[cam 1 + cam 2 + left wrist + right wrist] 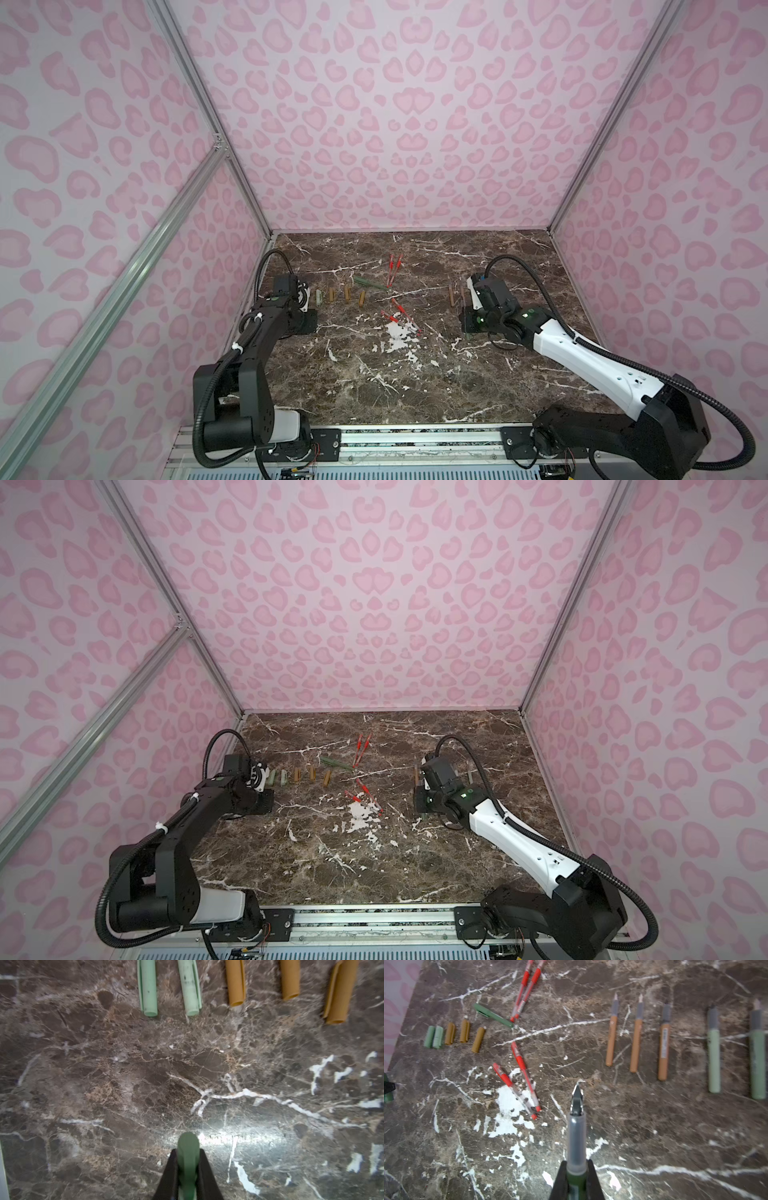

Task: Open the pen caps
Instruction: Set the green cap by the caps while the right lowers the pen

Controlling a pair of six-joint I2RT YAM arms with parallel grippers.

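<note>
My left gripper (188, 1154) is shut on a dark green pen cap (188, 1145), held just above the marble. Ahead of it, two pale green caps (148, 987) and three tan caps (235, 982) lie in a row, also seen in a top view (332, 295). My right gripper (576, 1165) is shut on a dark green pen barrel (576, 1136) whose grey grip and nib are bare. In a top view the left gripper (307, 323) and right gripper (467, 325) are far apart. A capped dark green pen (493, 1015) and several red pens (517, 1084) lie mid-table.
Three tan uncapped barrels (635, 1043) and two pale green ones (714, 1053) lie side by side near my right arm. Pink patterned walls (415, 124) close in the marble table (415, 374) on three sides. A metal rail (415, 436) runs along the front edge.
</note>
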